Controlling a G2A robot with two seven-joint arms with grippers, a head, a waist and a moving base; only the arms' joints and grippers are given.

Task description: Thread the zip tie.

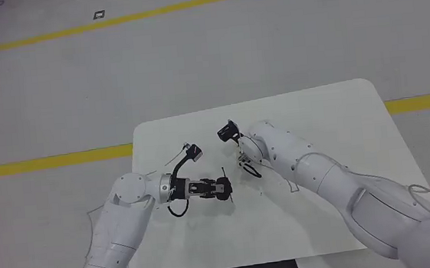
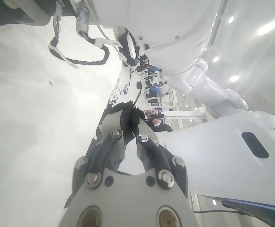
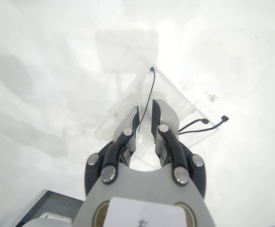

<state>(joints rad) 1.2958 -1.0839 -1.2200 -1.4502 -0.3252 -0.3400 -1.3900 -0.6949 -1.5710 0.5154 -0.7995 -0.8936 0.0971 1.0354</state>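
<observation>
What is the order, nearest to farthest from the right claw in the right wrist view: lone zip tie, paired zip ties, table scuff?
1. Lone zip tie, between the open right claw's fingers.
2. Paired zip ties, beside one finger; too close to rank apart.
3. Table scuff, past the tray's edge.

Top view: high, looking down at the table (image 1: pixel 336 116). Wrist views: close behind own fingers (image 3: pixel 165 114), table beyond the right ones, room beyond the left.

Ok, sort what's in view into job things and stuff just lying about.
Job: held zip tie, clamped in the left gripper; right gripper, open.
Lying about: clear tray; loose zip tie on it, by the right gripper; two spare zip ties at its edge.
</observation>
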